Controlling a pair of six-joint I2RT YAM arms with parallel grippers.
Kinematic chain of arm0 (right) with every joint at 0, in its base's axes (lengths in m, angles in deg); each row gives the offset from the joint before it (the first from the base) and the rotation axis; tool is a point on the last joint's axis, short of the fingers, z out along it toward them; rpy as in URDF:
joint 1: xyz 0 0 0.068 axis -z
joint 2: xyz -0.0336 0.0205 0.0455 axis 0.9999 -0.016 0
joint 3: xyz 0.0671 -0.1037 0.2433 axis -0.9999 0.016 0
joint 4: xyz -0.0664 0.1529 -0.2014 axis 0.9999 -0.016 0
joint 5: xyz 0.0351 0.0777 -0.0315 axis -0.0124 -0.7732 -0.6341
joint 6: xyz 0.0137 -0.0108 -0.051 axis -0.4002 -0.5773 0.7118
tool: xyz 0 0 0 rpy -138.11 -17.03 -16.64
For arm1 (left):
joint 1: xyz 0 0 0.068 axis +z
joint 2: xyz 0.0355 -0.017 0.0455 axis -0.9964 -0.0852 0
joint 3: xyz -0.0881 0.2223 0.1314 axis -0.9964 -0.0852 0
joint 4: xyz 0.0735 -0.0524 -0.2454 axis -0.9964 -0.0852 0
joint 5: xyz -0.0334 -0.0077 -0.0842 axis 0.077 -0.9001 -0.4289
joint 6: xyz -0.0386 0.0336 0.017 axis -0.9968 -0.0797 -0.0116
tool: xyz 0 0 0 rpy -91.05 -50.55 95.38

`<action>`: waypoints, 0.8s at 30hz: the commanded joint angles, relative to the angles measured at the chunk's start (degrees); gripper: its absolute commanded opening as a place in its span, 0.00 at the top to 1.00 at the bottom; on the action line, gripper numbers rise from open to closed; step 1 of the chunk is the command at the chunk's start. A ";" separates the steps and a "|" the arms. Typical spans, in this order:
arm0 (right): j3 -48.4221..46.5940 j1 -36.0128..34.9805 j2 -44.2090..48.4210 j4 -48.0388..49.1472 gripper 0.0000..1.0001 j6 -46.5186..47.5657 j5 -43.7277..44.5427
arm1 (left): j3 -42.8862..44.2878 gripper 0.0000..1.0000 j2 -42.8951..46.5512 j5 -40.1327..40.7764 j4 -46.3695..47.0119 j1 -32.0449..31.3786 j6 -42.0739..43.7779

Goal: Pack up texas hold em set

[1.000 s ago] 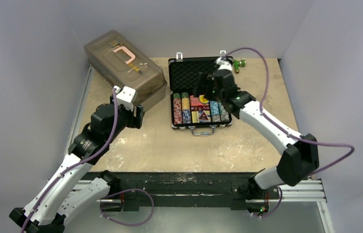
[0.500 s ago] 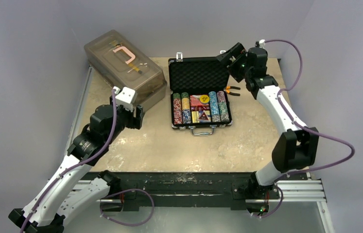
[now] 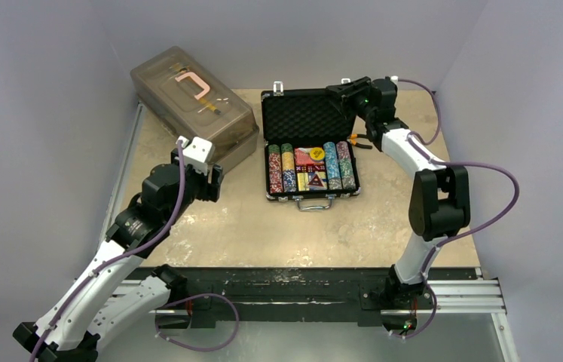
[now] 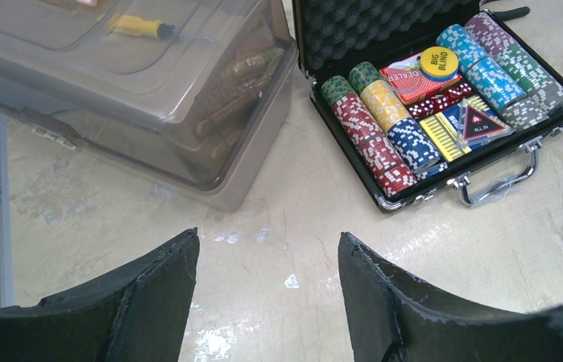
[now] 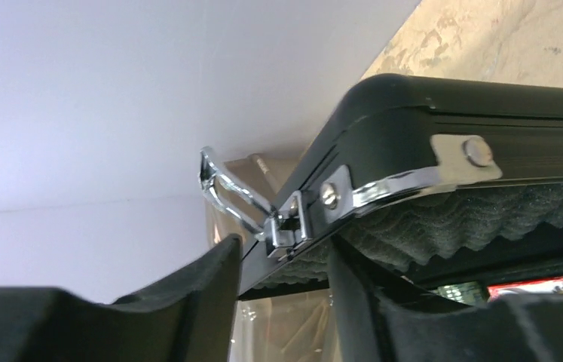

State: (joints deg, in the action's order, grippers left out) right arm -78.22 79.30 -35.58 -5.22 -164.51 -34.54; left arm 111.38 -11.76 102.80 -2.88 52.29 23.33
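— Seen the briefcase (image 3: 304, 117)?
— Lies at the far middle of the table (image 3: 263, 226), open. Has its silver handle (image 4: 500, 181) toward the arms and its lid (image 5: 451, 105) raised at the back, foam (image 5: 474, 215) facing forward.
— Packed with what?
— Holds rows of poker chips (image 4: 372, 128) down both sides. Keeps red dice (image 4: 444, 99), cards and a yellow disc (image 4: 439, 62) marked BIG BLIND between them.
— And where relative to the right gripper (image 5: 282, 245)?
— Meets it at the lid's far right corner. Straddles the rim there, right at the silver latch (image 5: 282, 222), with one of the fingers (image 5: 188, 302) outside the lid and the other on the foam side.
— Clamped on it?
— Hard to say. Shows only a narrow gap filled by rim and latch, not whether the pads actually press.
— And the left gripper (image 4: 268, 237)?
— Hangs over bare table, left of the case and well apart from it, just in front of the translucent plastic box (image 3: 191, 102). Stands with jaws apart, nothing between them.
— Anything else close to the case?
— Orange-handled pliers (image 3: 359, 141), lying just beside its right edge, below the right arm.
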 commanded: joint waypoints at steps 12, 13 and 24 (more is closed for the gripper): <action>6.99 0.03 3.49 4.00 0.98 -7.61 3.47 | 0.34 0.35 0.21 0.05 1.83 -0.30 0.92; 7.42 0.07 3.65 4.51 1.00 -7.55 2.88 | 0.43 0.35 0.21 0.00 1.82 -0.28 0.88; 29.60 0.09 21.33 7.37 0.86 -8.38 1.93 | 0.77 0.35 0.60 -0.87 1.38 -0.23 0.18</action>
State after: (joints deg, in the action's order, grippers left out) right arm -57.98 78.97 -23.12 5.45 -175.18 -34.82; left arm 111.36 -11.76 102.76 -2.91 52.29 23.31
